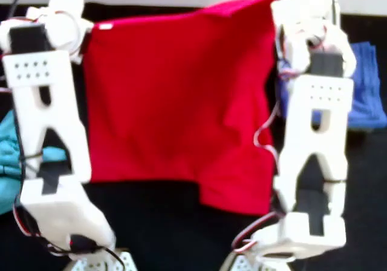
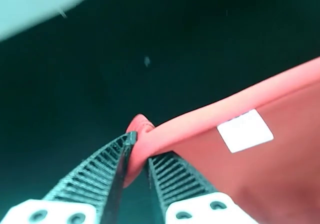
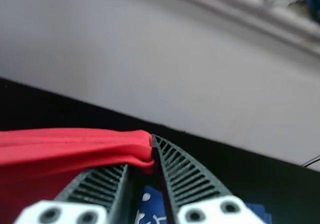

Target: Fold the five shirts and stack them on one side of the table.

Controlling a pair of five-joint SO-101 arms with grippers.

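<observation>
Got my left pincer [image 2: 137,145] and right pincer [image 3: 151,151] each clamped on a corner of the shirt [image 1: 175,95], soft floppy stuff I reckon, so corner grips suit it.

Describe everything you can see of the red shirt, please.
The red shirt is soft, plain, bright red cloth with a small white label near its hemmed edge. It is held up stretched wide above the black table, slightly rumpled, one near corner sticking out. The left arm's fingers and the right arm's fingers each pinch a far corner.
</observation>
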